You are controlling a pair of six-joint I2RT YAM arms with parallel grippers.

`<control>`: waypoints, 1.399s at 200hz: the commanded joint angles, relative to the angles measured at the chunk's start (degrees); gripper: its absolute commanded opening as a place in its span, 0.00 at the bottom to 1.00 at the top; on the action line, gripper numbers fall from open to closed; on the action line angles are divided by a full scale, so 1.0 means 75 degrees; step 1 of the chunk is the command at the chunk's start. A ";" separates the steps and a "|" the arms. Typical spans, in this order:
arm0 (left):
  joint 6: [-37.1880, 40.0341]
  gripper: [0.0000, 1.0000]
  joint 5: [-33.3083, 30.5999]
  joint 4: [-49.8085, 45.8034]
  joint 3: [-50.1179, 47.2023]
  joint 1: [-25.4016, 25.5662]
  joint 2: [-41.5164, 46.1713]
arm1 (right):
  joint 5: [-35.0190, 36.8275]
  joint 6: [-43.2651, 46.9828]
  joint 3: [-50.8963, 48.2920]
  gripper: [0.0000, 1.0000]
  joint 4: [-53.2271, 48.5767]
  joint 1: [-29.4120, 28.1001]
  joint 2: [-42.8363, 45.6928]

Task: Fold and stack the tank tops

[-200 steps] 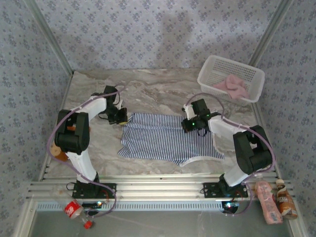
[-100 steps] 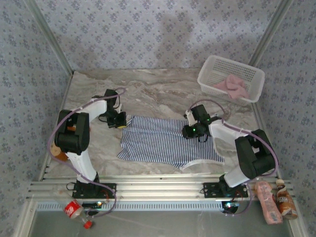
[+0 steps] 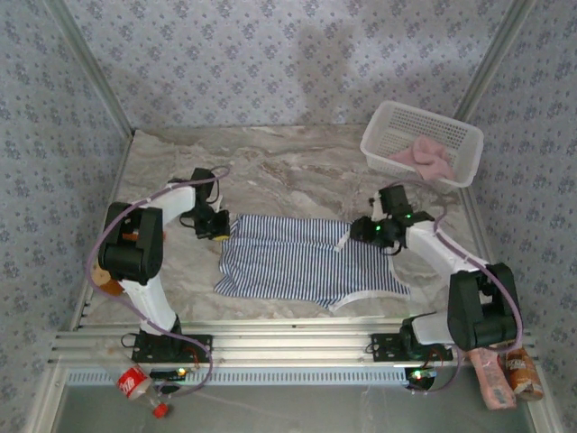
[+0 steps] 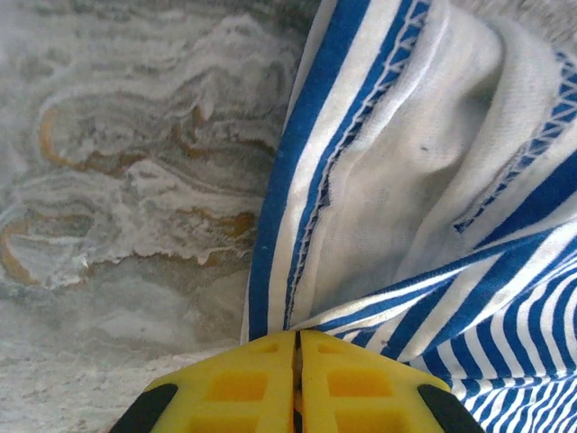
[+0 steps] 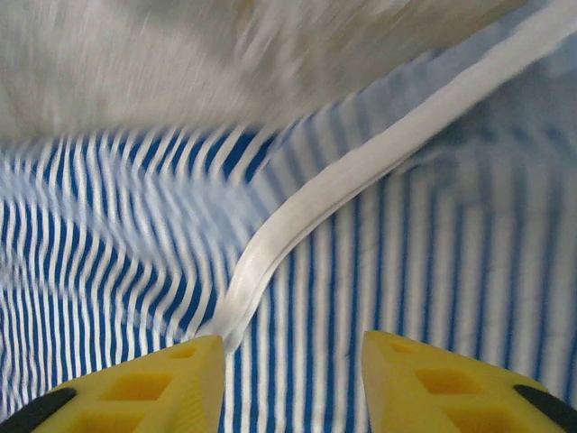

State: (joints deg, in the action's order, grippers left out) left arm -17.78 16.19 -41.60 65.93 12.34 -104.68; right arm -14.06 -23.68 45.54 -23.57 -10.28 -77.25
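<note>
Marble table [image 3: 297, 167], striped tank top [image 3: 288, 262] spread flat.
Closed left gripper [image 4: 297, 338] pinches its hem; right gripper [image 5: 288, 341] hangs parted over the white trim [image 5: 361, 171], holding nothing.

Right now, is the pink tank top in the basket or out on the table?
In: the pink tank top lies bunched inside the white lattice basket at the far right corner of the table.

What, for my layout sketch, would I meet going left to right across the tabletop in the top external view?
left pincer → striped tank top → white basket holding the pink tank top
</note>
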 commanded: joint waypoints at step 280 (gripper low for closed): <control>0.0502 0.10 -0.0179 -0.0476 -0.0114 -0.0051 -0.0140 | 0.1379 -0.1716 0.0227 0.13 0.1469 0.1395 -0.1718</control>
State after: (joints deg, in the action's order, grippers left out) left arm -15.16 15.81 -42.19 65.06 12.36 -104.68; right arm -3.81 -36.47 48.95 -12.99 -0.32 -92.97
